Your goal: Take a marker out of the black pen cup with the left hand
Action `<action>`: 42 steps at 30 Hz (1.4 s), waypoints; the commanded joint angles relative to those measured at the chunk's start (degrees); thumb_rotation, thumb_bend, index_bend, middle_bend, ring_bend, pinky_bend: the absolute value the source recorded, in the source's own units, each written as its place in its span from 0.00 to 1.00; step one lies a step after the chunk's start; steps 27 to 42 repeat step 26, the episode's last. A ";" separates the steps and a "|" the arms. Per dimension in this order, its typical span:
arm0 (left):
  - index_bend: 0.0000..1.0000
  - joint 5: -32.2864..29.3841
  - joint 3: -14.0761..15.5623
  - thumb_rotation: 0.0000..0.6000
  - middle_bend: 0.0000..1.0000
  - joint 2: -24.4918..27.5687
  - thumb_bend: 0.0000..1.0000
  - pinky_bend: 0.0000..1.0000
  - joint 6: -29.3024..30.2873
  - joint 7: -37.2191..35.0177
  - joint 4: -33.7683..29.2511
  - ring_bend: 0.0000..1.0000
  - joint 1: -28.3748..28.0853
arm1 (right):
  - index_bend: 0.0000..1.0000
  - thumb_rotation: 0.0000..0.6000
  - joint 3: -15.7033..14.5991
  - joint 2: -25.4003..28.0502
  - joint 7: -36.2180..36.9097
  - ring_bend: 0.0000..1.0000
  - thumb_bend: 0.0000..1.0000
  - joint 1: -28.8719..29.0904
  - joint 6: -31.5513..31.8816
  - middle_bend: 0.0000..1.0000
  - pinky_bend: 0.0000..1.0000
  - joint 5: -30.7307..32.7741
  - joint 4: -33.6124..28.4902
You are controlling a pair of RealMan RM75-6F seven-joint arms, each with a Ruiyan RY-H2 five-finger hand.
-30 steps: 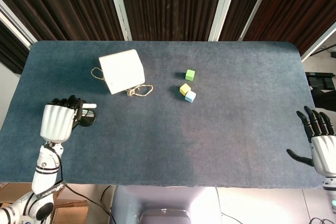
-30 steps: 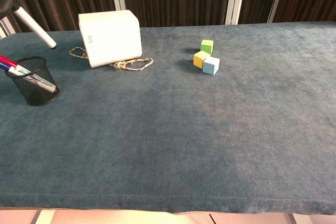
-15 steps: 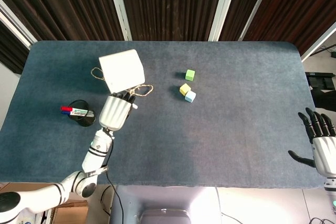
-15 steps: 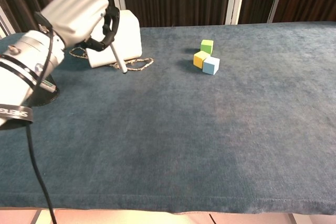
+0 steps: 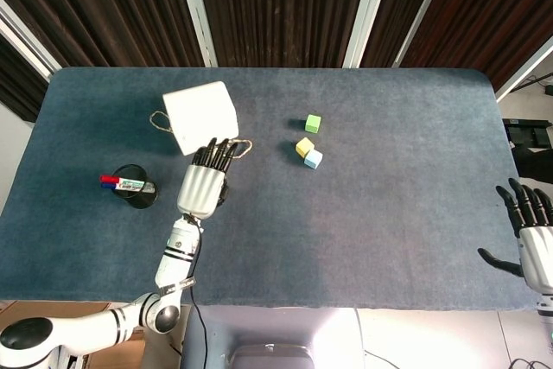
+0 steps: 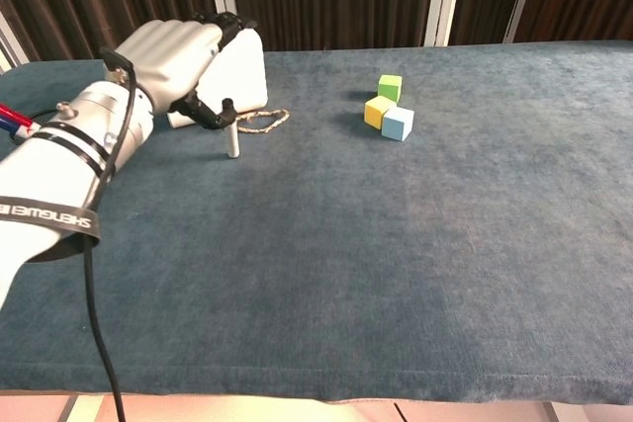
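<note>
My left hand (image 5: 205, 183) (image 6: 176, 54) hovers over the table just in front of the white box, its fingers stretched out straight toward the box. A white marker (image 6: 229, 133) stands almost upright under the thumb, its lower end on the cloth; only the thumb touches its top. In the head view the hand hides this marker. The black pen cup (image 5: 136, 188) stands to the hand's left with red, blue and green-labelled markers (image 5: 122, 183) leaning out. The arm hides the cup in the chest view. My right hand (image 5: 530, 232) rests open at the table's far right edge.
A white box (image 5: 200, 116) (image 6: 242, 71) with a coil of string (image 5: 235, 148) (image 6: 259, 121) lies beyond the left hand. Green (image 5: 313, 123), yellow (image 5: 304, 147) and light blue (image 5: 314, 159) cubes sit mid-table. The blue cloth (image 5: 363, 213) covers the table.
The left hand carried the white marker from over the cup rightward to the box front, lowered it, and its fingers have straightened out from the curled grip. The right hand stayed still.
</note>
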 commanded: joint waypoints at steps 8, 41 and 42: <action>0.00 -4.73 3.61 1.00 0.12 26.30 0.29 0.13 4.69 -2.91 -27.63 0.07 13.63 | 0.02 1.00 -0.88 -0.16 2.53 0.00 0.13 0.25 -1.96 0.09 0.14 -0.05 0.72; 0.05 9.08 18.12 1.00 0.10 39.14 0.28 0.04 19.05 -28.28 -20.52 0.06 35.10 | 0.05 1.00 -2.48 -2.08 7.18 0.00 0.13 2.44 -3.47 0.09 0.14 -4.72 3.33; 0.05 9.08 18.12 1.00 0.10 39.14 0.28 0.04 19.05 -28.28 -20.52 0.06 35.10 | 0.05 1.00 -2.48 -2.08 7.18 0.00 0.13 2.44 -3.47 0.09 0.14 -4.72 3.33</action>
